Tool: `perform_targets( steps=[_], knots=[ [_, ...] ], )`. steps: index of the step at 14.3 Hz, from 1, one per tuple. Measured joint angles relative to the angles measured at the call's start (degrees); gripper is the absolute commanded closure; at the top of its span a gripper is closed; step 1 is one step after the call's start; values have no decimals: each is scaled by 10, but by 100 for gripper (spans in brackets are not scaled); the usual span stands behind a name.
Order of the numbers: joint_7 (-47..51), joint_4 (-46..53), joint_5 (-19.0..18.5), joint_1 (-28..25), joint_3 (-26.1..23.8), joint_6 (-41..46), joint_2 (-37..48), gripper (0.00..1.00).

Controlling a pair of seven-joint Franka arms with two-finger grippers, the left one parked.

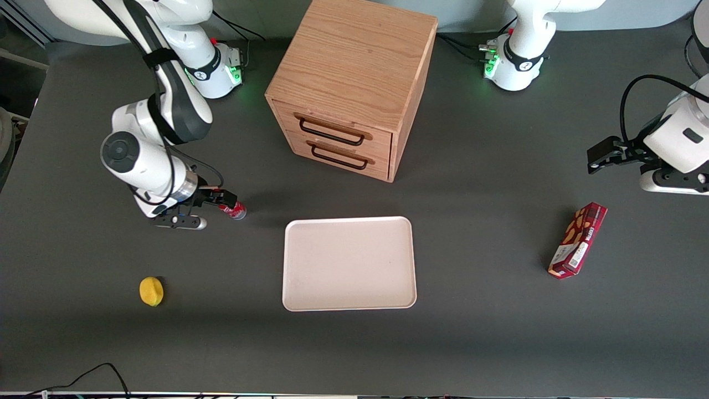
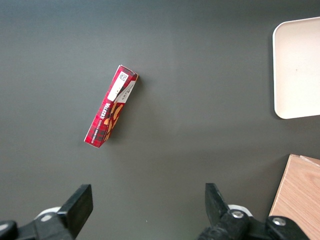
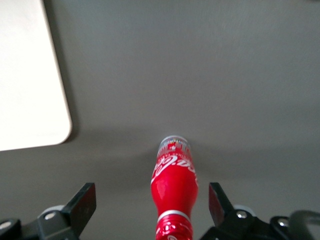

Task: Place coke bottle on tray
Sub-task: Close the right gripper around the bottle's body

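Here, the coke bottle [image 3: 173, 192] is seen lying on the dark table [image 1: 111, 343], between the widely spread fingers [image 3: 82, 205] of the gripper [image 1: 221, 204], untouched by either one. The tray [image 1: 349, 263] is found nearby, apart from the bottle, at about four o'clock from it in the front view.

Even overhead light, soft shadows.
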State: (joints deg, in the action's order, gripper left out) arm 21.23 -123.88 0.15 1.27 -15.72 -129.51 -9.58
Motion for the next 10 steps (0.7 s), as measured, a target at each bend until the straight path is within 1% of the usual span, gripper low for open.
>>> perform_targets(
  steps=[1, 2, 3, 6, 10],
  knots=[
    [6, -14, -11, 0, -3, -7, 3, 12],
    [9, -23, -21, 0, -4, -9, 7, 22],
    [11, -31, -26, 1, -4, -9, 15, 38],
    [11, -45, -29, 1, -4, -9, 34, 100],
    [11, -50, -29, 2, -4, -8, 42, 100]
  ],
)
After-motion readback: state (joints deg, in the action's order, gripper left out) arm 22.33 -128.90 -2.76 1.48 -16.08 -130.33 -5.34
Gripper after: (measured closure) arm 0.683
